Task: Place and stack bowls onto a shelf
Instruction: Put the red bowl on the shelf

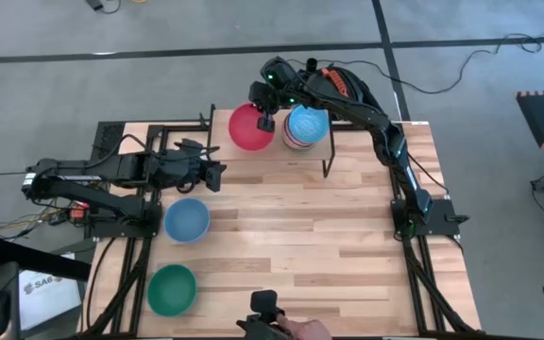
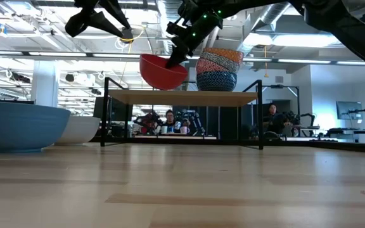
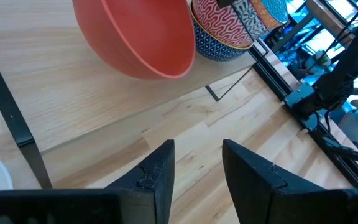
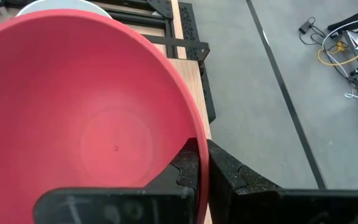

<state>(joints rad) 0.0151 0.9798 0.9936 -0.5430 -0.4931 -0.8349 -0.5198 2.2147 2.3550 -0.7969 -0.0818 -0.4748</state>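
Red bowl (image 1: 247, 127) pinched by right hand (image 1: 265, 121) above shelf (image 2: 182, 97).

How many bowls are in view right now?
8: round red bowl in right arm's fingers over light-wood shelf; stack of four on it; light blue bowl and green bowl on table; white bowl behind the blue. Stack may hide more.

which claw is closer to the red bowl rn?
Right. The right claw is shut on the red bowl's rim, holding it above the shelf. The left claw sits open over the table, apart from it.
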